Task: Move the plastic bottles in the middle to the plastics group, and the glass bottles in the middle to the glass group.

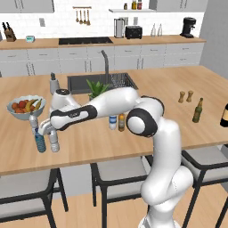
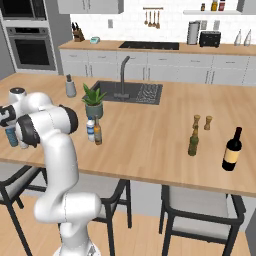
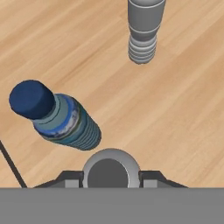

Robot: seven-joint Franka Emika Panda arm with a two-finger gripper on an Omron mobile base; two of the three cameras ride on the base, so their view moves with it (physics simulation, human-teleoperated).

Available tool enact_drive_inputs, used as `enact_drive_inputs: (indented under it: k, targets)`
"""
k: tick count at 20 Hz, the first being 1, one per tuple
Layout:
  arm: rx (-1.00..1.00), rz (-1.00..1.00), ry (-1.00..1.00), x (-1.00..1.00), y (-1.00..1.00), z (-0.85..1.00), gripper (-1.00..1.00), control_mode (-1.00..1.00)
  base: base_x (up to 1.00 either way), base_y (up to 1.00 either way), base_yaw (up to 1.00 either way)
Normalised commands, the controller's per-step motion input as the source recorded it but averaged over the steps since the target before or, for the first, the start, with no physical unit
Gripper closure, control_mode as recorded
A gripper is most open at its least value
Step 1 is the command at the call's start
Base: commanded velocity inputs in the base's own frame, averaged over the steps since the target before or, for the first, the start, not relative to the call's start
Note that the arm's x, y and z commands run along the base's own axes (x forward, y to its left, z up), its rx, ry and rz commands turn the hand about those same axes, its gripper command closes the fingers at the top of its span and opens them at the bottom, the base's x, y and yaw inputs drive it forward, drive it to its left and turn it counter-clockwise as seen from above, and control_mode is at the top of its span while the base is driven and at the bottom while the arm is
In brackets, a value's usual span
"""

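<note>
In the hand view my gripper (image 3: 110, 178) is shut on a plain clear plastic bottle (image 3: 110, 171); I see its grey cap from above, between the fingers. From the left base view the gripper (image 1: 49, 132) holds this bottle (image 1: 54, 142) low over the counter's left end. The plastics group stands right beside it: a blue-tinted bottle (image 1: 40, 143) (image 3: 57, 118) and a clear bottle (image 1: 33, 121) (image 3: 142, 33). In the middle stand a blue-labelled plastic bottle (image 1: 112, 122) (image 2: 90, 129) and a brown glass bottle (image 1: 121, 122) (image 2: 98, 134). At the right is the glass group, an olive-green bottle (image 1: 197, 110) (image 2: 193, 142) and a fat dark bottle (image 2: 232, 150).
A fruit bowl (image 1: 26, 107) sits just behind the plastics group. A grey dispenser (image 1: 54, 83), a potted plant (image 1: 97, 89) and the sink (image 1: 84, 83) lie further back. Two small shakers (image 1: 185, 96) stand near the glass group. Stools line the counter's near edge.
</note>
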Motion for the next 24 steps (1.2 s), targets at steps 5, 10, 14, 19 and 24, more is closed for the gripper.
enact_drive_inputs:
  k: [5,10,14,19,24]
  targets:
    - [0.0,0.0,0.0,0.0,0.0,-0.01,-1.0,-1.0,0.0,0.0,0.0]
    - [0.0,0.0,0.0,0.0,0.0,0.0,-1.0,-1.0,0.0,0.0,0.0]
    - [0.0,0.0,-0.03,-0.02,0.0,0.09,-1.0,-1.0,0.0,0.0,0.0]
    - [0.0,-0.02,-0.11,-0.21,-0.04,0.44,-1.0,-1.0,0.0,0.0,0.0]
    - [0.0,-0.12,-0.04,-0.49,-0.38,0.55,-1.0,-1.0,0.0,0.0,0.0]
